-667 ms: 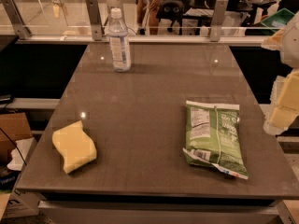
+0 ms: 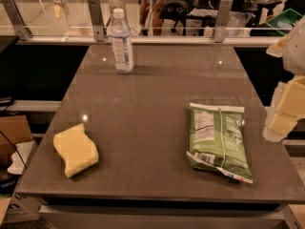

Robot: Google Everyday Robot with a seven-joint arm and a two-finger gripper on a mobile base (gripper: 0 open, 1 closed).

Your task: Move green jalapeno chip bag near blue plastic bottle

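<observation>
The green jalapeno chip bag [image 2: 218, 141] lies flat on the right part of the brown table [image 2: 143, 109], its white nutrition panel facing up. The blue plastic bottle [image 2: 122, 42] stands upright at the table's far left, clear with a white cap and a pale label. My gripper [image 2: 284, 114] hangs at the right edge of the view, beyond the table's right side and to the right of the bag, not touching it. The bag and the bottle are far apart.
A wavy yellow sponge [image 2: 76, 150] lies at the table's front left. A glass rail with metal posts [image 2: 95, 18] runs along the far edge. A cardboard box [image 2: 12, 137] sits on the floor at the left.
</observation>
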